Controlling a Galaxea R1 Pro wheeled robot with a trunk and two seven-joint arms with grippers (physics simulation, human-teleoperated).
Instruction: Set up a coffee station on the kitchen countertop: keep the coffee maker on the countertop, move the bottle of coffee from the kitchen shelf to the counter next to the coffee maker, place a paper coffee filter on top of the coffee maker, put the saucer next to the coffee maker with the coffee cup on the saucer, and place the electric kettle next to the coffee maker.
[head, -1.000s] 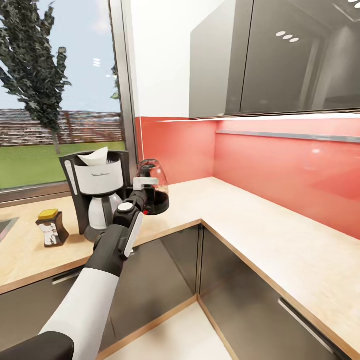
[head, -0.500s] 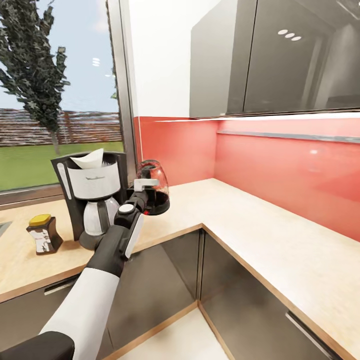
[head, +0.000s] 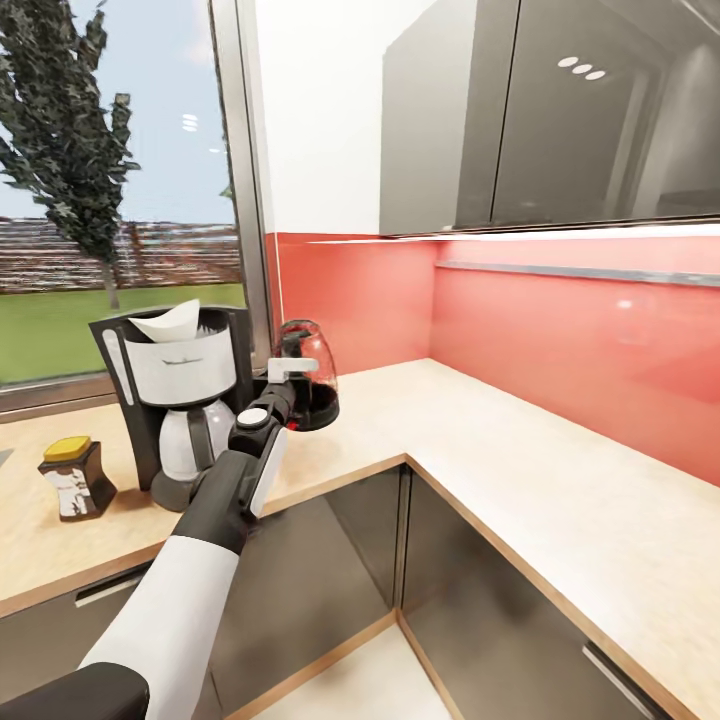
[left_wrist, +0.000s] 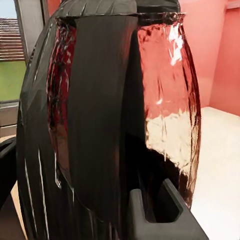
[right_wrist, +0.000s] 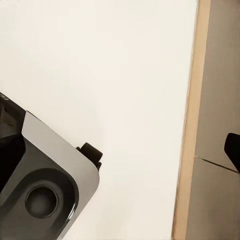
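Jaws of the left gripper clench the black handle of the rounded clear-glass electric kettle, held just above the light-wood surface, beside the tall black coffee maker.

Bright daylight from window; under-cabinet strip glares on red backsplash; soft shadows, sharp render, wide-angle edge stretch.

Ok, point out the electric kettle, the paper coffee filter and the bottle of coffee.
electric kettle (head: 312, 380), head view, glass body.
paper coffee filter (head: 168, 322), head view, white cone's middle.
bottle of coffee (head: 72, 482), head view, pale label.
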